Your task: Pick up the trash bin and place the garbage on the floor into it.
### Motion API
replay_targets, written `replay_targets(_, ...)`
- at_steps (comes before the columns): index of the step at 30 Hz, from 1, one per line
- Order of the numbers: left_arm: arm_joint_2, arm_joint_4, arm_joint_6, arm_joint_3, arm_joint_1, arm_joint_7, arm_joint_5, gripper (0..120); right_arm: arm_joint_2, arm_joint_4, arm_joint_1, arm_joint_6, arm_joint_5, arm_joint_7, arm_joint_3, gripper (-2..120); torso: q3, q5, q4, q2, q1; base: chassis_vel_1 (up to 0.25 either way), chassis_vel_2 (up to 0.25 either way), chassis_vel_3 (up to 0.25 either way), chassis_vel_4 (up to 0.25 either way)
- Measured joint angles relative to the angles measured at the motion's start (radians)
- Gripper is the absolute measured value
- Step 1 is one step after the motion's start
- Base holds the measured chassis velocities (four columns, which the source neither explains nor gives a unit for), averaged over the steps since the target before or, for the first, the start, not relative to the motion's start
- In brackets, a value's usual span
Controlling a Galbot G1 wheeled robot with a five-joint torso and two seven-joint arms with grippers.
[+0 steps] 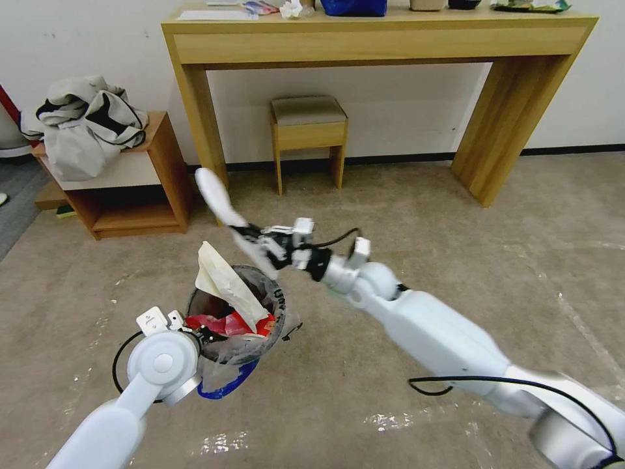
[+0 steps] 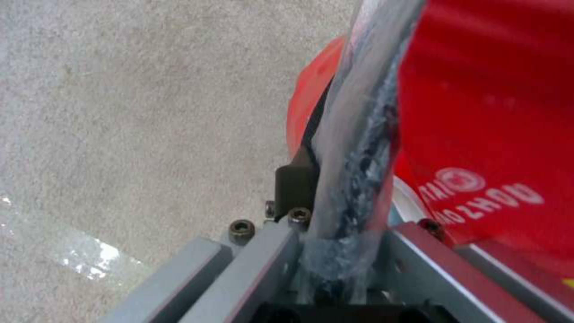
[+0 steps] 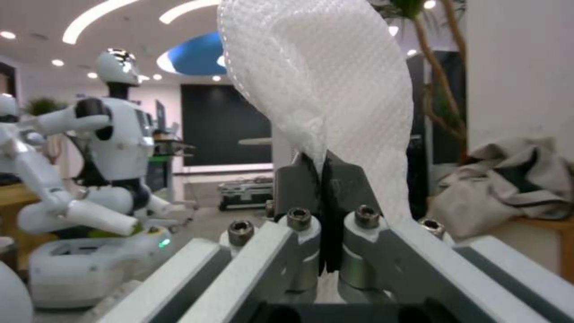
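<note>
A: Left hand (image 1: 195, 335), lower left of the frame, is clamped on the trash bin (image 1: 237, 312) rim, holding it off the floor (image 1: 403, 215).

B: Right hand (image 1: 250, 236), mid-frame, is pinched tight on a white mask (image 1: 215, 189). I'd centre it over the opening before letting go; it's floppy.

You were in a robotics showroom or lab set up like a home: beige carpet (image 1: 423, 215) with tape lines, a wooden console table (image 1: 377, 32), a small stool (image 1: 308, 127), and white humanoid robots (image 3: 114, 134) displayed under recessed ceiling lights (image 3: 119, 18).
</note>
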Motion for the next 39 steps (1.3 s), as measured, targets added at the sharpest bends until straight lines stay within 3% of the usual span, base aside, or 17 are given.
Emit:
replay_targets(15,-0.006,-0.004,0.000,0.002,0.000,-0.002,0.000,0,0.080,-0.064,-0.021,0.009,-0.031,-0.020,-0.058,0,0.000,0.0001,0.0000,0.000,0.000,0.000,0.000,0.000,0.000)
replay_targets(39,-0.012,-0.024,-0.003,-0.005,0.009,-0.006,-0.008,0,0.112,-0.220,-0.105,0.055,-0.117,-0.062,-0.020,0,0.000,0.0002,-0.0001,0.000,0.000,0.000,0.000,0.000,0.000)
